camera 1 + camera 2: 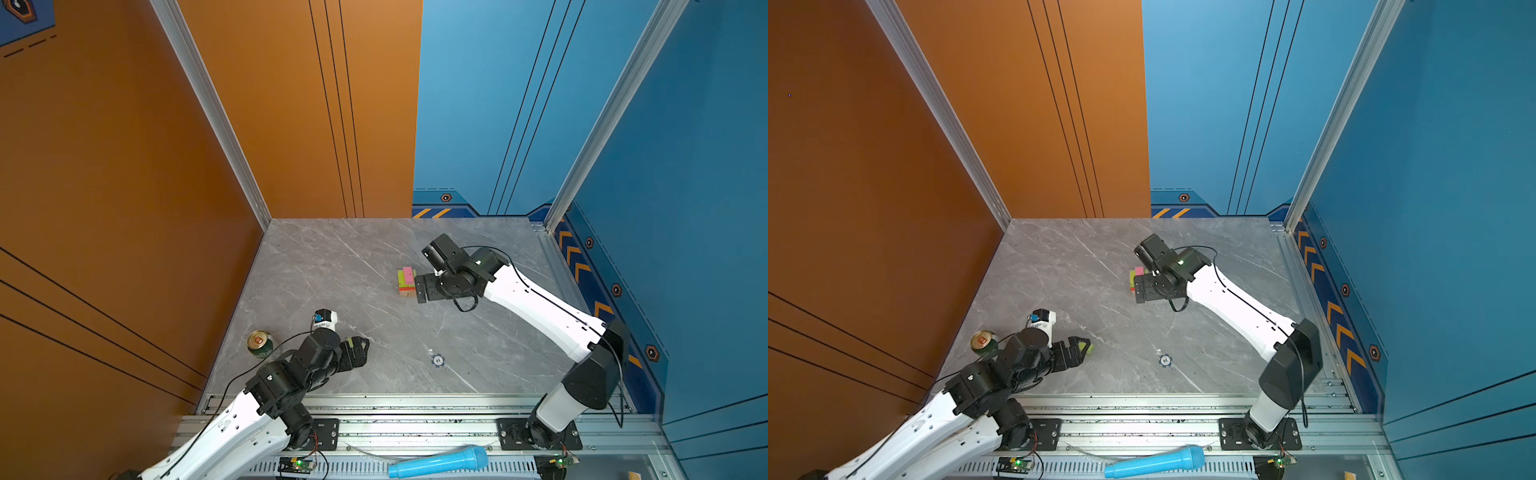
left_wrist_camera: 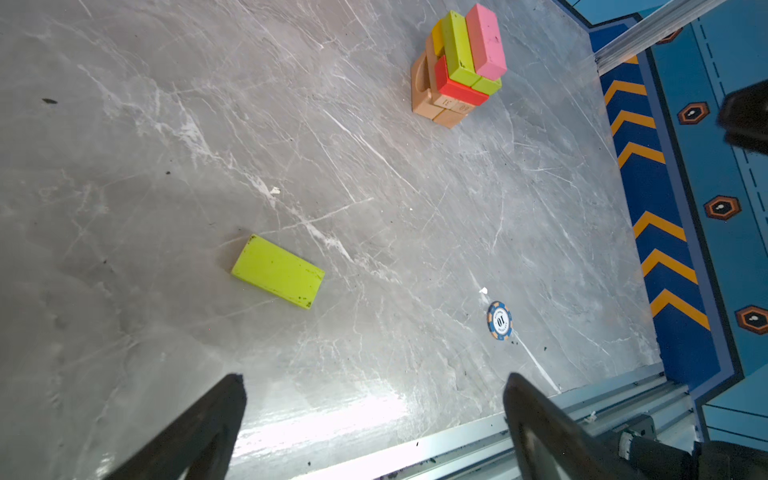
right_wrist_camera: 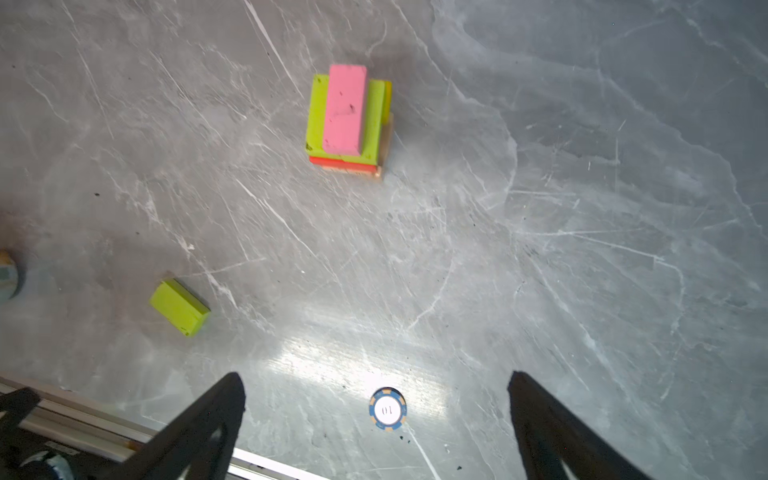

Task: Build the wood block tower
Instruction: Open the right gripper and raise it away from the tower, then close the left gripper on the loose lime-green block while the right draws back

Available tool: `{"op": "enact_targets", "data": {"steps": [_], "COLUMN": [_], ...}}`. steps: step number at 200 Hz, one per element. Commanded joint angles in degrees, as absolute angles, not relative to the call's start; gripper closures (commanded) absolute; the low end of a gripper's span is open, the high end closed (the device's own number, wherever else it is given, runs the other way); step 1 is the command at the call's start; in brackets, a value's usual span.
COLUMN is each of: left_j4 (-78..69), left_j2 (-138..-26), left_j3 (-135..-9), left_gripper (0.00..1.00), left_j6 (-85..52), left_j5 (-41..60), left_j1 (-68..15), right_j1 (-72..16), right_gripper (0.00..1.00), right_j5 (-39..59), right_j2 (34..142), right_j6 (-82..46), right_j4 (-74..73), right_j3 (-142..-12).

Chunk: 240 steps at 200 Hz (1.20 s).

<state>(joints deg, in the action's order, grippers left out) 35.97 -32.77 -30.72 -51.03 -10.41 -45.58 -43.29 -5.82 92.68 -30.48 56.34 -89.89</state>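
The loose green block (image 2: 277,272) lies sideways just ahead of the open left claw (image 2: 374,376), toward the desk's (image 2: 124,124) front left corner; the open right claw (image 3: 374,374) is farther away

Tower (image 2: 459,62) upright – tan base, red/yellow mid, lime, pink top – lime blk (image 2: 277,271) flat, well apart.

Tower (image 2: 457,62): one. Within it, pink brick (image 2: 486,41): one; lime green bricks (image 2: 459,48): two; red brick (image 2: 457,89): one; yellow brick (image 2: 437,37): one; tan bricks (image 2: 419,89): three in sight, full count not determinable. Loose lime green brick (image 2: 277,271) on the bench (image 2: 124,166): one. Drink can (image 1: 259,344): one. Blue-white token (image 2: 499,320): one. Light blue cylinder (image 1: 438,462): one.
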Motion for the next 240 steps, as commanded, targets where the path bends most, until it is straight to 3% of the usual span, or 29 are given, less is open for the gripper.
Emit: {"op": "enact_targets", "data": {"steps": [1,38,113,240], "left_j4": [38.40,38.32,36.12,34.53], "left_j2": [-34.06,-41.60,-54.57,-71.56], "left_j3": [-29.12,-28.84,-30.28,-38.27], "left_gripper": [0.02,0.02,0.01,0.00], "left_j6": [-58.76,-65.58,-72.04,-76.93], "left_j5": [-20.32,-26.31,-26.53,-28.08], "left_j1": [-52.46,-58.95,-53.18,-49.15], "right_j1": [-43.33,-42.78,-37.24,-31.58], "right_gripper": [0.00,0.00,0.00,0.00], "right_j5": [-4.96,-4.65,-3.02,9.26], "right_j2": [84.82,74.04,60.42,58.73], "right_j6": [-30.91,-30.86,-29.32,-27.99], "right_j4": [49.97,47.33,46.26,38.08], "right_j3": [-80.01,-66.58,-54.75,-45.91]}}
